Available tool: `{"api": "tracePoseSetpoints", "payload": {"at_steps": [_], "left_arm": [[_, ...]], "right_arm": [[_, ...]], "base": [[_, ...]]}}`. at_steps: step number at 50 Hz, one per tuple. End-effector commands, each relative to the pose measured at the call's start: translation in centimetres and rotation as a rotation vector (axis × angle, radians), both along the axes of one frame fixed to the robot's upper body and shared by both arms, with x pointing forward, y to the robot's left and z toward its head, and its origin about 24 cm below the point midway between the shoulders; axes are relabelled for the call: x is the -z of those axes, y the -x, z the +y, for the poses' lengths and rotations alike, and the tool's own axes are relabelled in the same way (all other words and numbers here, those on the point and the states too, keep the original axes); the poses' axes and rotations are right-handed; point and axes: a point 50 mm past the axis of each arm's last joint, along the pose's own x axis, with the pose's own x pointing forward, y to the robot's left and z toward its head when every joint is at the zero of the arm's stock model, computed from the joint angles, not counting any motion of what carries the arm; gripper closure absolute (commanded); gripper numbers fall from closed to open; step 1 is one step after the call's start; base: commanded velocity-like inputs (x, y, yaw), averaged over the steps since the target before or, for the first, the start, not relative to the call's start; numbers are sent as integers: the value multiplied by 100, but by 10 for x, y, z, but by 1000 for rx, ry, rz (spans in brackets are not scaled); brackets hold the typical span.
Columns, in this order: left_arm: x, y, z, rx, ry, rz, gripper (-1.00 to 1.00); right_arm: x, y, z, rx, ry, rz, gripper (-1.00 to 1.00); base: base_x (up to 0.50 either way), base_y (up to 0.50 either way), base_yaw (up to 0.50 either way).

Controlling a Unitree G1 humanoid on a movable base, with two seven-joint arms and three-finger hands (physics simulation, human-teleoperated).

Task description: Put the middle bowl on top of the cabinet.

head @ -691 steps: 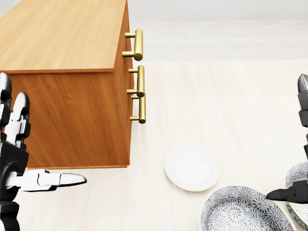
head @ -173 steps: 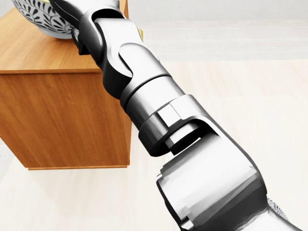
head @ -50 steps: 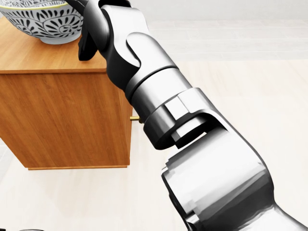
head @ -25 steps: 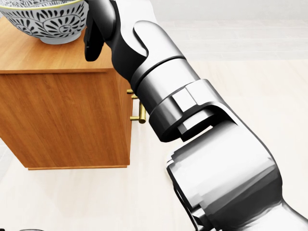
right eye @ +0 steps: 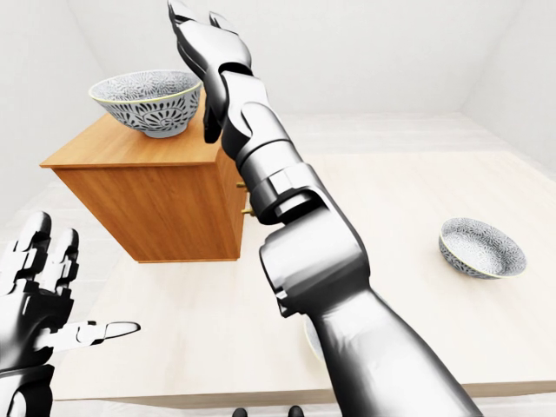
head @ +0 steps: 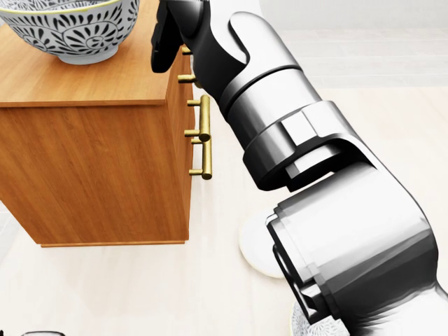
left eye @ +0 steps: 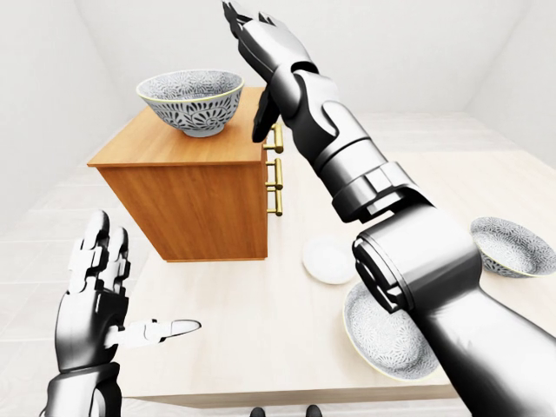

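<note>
A deep, black-patterned white ceramic bowl (left eye: 191,102) with a thin yellow rim sits upright on the flat top of a light-brown wooden cabinet (left eye: 204,208) with brass bar handles. It is left of and lower than the raised, open-fingered right hand (left eye: 274,50), not touching it.

the cabinet (left eye: 200,208) stands on the left part of the tabletop (left eye: 261,330) in the left-eye view, its handles (left eye: 278,174) on the side facing right. the middle bowl (left eye: 191,102) sits upright on the cabinet's top. the right hand (left eye: 274,56) is raised just right of that bowl, above the cabinet's right edge and apart from it, fingers (left eye: 239,17) spread. a plate (left eye: 326,259) lies on the tabletop near the cabinet's lower right corner. a near bowl (left eye: 378,334) lies below and right of the plate, partly behind the right arm. a far bowl (left eye: 512,246) rests well apart at the right. the left hand (left eye: 91,291) hangs at bottom left, beyond the tabletop's edge, fingers spread.
</note>
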Motion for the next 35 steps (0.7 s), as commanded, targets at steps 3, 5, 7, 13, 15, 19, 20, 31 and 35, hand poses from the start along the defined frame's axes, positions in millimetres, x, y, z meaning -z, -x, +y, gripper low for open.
{"api": "tracePoseSetpoints", "payload": {"at_steps": [3, 5, 7, 13, 15, 19, 20, 31, 35], "left_arm": [[0, -1, 0, 0, -1, -3, -100], [0, -2, -1, 2, 1, 0, -100], [1, -3, -1, 4, 0, 0, -100], [0, -7, -3, 7, -4, -4, -100], [0, -8, -4, 7, -6, -4, -100], [-1, -9, -4, 5, -7, -6, -100], [-1, -9, -4, 5, -7, -6, -100], [2, -10, -4, 6, -2, 7, -100], [2, -10, -4, 6, -2, 6, -100]], "right_arm": [[-2, -9, -26, 63, -21, 4, -100], [0, -11, -32, 81, -23, 4, -100], [1, -13, -39, 100, -32, 11, -100], [8, -17, -46, 127, -20, 19, -100], [11, -18, -47, 132, -16, 21, -100], [8, -18, -52, 139, -35, 25, -100], [8, -18, -52, 138, -34, 25, -100], [20, -23, -64, 188, -10, 30, -100], [22, -25, -68, 200, -10, 34, -100]], "base": [[0, 0, 0], [0, 0, 0], [0, 0, 0], [0, 0, 0], [0, 0, 0], [0, 0, 0], [0, 0, 0], [0, 0, 0], [0, 0, 0]]}}
